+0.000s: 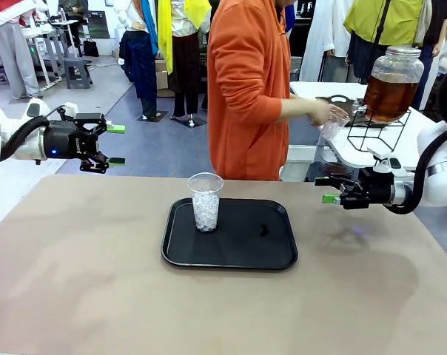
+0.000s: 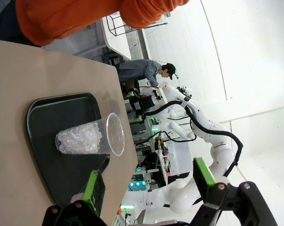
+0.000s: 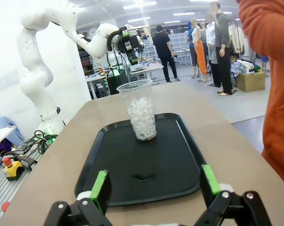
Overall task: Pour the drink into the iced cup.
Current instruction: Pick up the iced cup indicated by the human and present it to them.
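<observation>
On black tray (image 1: pixel 238 248), iced cup (image 1: pixel 206 203), left gripper (image 1: pixel 117 144), right gripper (image 1: pixel 325 189) spread wide, empty, front view: amber drink (image 1: pixel 388 96) beyond

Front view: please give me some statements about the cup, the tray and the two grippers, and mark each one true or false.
1. The iced cup stands upright on the black tray. True.
2. The left gripper is shut on the cup. False: it is open, empty and well apart from it.
3. The cup already holds amber drink. False: it holds just ice; the drink is in a jar at the far right.
4. The right gripper is open and empty. True.
</observation>
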Controlling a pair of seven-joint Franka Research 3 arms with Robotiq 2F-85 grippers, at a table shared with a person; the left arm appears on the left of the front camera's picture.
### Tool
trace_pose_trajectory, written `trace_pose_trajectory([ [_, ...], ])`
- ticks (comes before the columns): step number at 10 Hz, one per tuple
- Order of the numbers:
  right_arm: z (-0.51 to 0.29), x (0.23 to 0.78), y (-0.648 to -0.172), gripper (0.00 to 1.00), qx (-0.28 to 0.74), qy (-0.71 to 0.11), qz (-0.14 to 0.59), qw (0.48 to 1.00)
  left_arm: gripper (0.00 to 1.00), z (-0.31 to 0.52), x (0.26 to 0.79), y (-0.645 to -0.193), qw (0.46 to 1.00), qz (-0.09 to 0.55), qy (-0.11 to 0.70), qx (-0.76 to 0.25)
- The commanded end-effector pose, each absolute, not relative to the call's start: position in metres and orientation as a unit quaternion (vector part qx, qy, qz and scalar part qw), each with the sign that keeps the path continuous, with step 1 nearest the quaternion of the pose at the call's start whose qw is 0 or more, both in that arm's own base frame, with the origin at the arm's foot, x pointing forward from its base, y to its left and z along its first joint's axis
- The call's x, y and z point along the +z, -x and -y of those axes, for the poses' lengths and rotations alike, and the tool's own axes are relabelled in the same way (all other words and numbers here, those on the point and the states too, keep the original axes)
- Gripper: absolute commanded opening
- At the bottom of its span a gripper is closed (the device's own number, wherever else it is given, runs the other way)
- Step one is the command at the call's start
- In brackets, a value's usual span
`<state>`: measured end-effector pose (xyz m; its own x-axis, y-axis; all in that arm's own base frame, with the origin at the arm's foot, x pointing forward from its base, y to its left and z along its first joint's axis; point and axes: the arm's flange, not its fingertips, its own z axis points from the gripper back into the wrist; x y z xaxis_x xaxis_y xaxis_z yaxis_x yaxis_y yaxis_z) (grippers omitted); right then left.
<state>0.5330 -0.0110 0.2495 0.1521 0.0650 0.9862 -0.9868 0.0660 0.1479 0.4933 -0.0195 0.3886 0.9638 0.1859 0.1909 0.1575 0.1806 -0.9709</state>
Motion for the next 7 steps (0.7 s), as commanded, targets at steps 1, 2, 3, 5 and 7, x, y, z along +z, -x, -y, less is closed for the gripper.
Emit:
trace_pose_trajectory([
  [1, 0.0092, 0.2524, -0.5338, 1.00, 0.463, -0.504, 0.459, 0.567, 1.00, 0.0193, 0.3897, -0.4930, 0.753, 0.138, 0.644, 0.003],
  [2, 0.0092, 0.2524, -0.5338, 1.00, 0.463, -0.504, 0.459, 0.567, 1.00, 0.0193, 0.3897, -0.4930, 0.753, 0.138, 0.644, 0.003],
  [3, 0.0092, 0.2524, -0.5338, 1.00, 0.463, -0.504, 0.459, 0.567, 1.00, 0.0193, 0.3897, -0.4930, 0.753, 0.138, 0.644, 0.003],
  [5, 0.0092, 0.2524, -0.5338, 1.00, 0.463, -0.504, 0.459, 0.567, 1.00, 0.0193, 0.3897, -0.4930, 0.753, 0.138, 0.644, 0.003],
  [7, 0.0092, 0.2524, -0.5338, 1.00, 0.463, -0.504, 0.459, 0.567, 1.00, 0.0193, 0.3897, -0.4930, 0.753, 0.138, 0.644, 0.003],
])
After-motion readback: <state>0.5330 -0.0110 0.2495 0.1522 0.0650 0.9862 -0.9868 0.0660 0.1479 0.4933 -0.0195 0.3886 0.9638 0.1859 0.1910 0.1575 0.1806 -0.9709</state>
